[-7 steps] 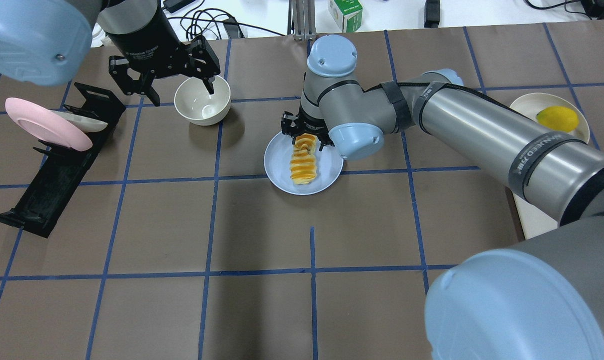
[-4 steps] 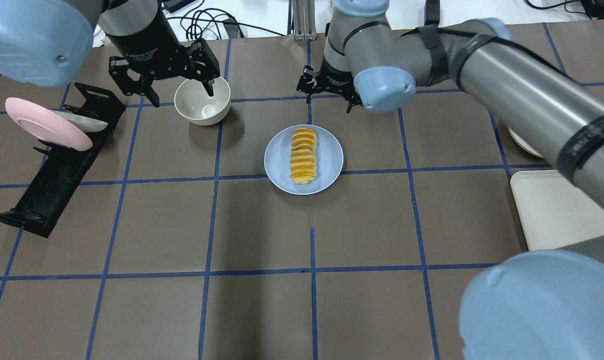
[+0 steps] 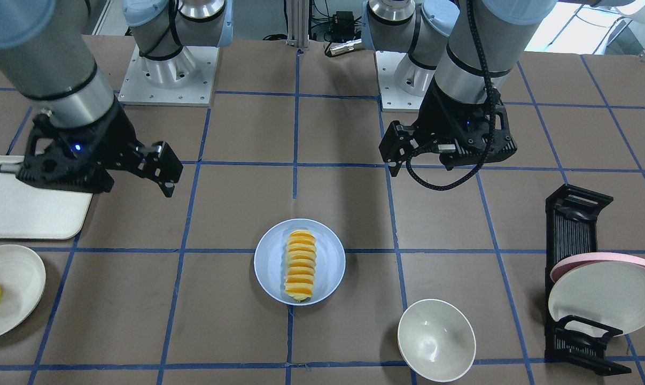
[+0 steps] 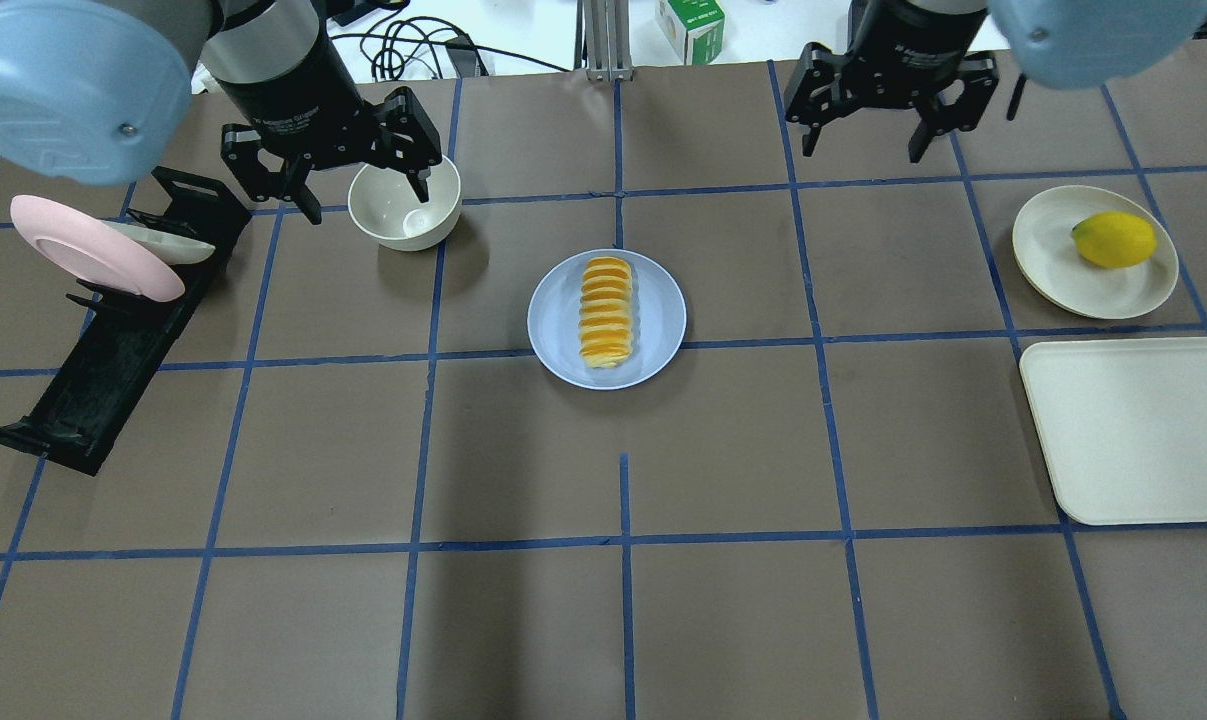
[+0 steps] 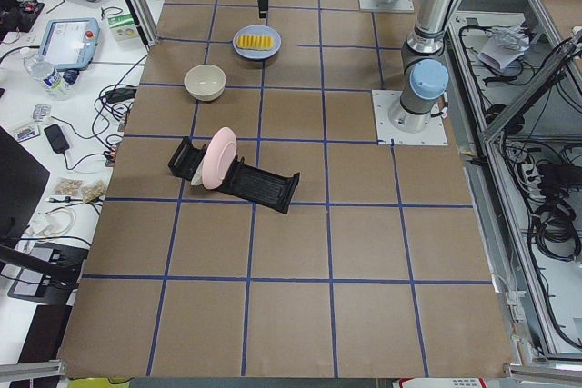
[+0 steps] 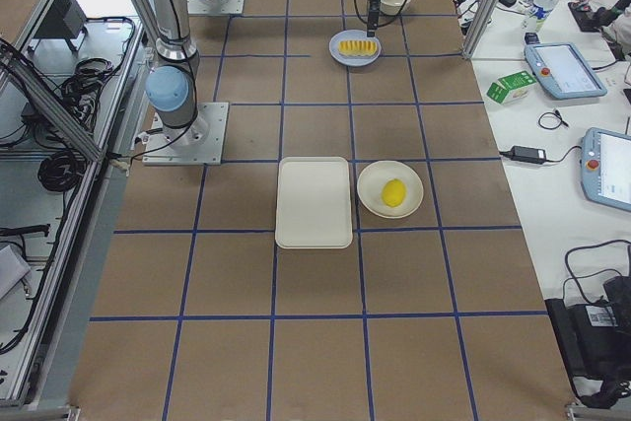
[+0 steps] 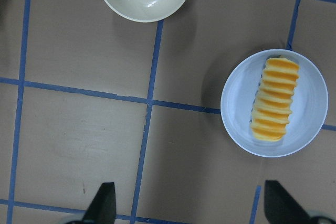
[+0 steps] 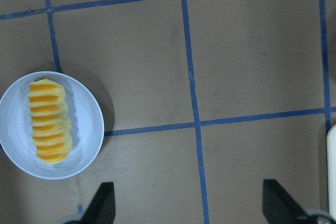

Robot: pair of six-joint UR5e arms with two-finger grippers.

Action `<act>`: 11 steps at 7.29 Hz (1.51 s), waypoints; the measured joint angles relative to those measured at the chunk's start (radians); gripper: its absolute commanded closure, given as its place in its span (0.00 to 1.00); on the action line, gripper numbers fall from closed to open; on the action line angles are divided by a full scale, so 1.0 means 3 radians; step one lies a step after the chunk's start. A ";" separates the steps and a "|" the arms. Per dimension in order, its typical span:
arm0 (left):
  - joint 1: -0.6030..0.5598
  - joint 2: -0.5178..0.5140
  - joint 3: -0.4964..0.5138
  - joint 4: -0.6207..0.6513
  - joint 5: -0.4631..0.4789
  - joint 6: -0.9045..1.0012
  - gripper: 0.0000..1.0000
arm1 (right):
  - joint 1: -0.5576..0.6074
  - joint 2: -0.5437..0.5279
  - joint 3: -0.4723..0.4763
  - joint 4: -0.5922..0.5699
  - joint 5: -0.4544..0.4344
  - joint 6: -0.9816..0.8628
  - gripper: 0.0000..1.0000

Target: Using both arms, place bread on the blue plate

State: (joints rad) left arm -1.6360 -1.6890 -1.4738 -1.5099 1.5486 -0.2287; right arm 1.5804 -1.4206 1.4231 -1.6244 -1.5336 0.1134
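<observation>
The bread, an orange and pale yellow sliced loaf, lies lengthwise on the blue plate at the table's middle. It also shows in the front view as bread on the plate, and in both wrist views as bread and bread. My left gripper hangs open and empty above the cream bowl, left of the plate. My right gripper is open and empty, raised near the far edge, well right of the plate. Neither touches the bread.
A cream bowl stands far left of the plate. A black dish rack holds a pink plate at the left edge. A yellow fruit sits on a cream plate, with a cream tray at the right.
My right gripper has let go of the bread, lifted and swung back to the far right. The bread now lies straight on the plate. The left gripper has barely moved.
</observation>
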 measured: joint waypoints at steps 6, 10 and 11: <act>0.0024 -0.0004 0.0013 -0.0006 0.0013 0.0237 0.00 | -0.0024 -0.0246 0.0397 -0.0310 0.0030 -0.0064 0.00; 0.0019 0.0000 0.0009 -0.0009 0.0012 0.0236 0.00 | -0.0022 -0.0250 0.0394 -0.0323 0.0036 -0.0067 0.00; 0.0018 0.0002 0.0009 -0.0009 0.0014 0.0237 0.00 | -0.0022 -0.0249 0.0390 -0.0324 0.0035 -0.0066 0.00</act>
State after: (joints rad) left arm -1.6305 -1.6884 -1.4711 -1.5125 1.5527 -0.1577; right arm 1.5738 -1.4953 1.5402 -1.7217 -1.5230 0.0935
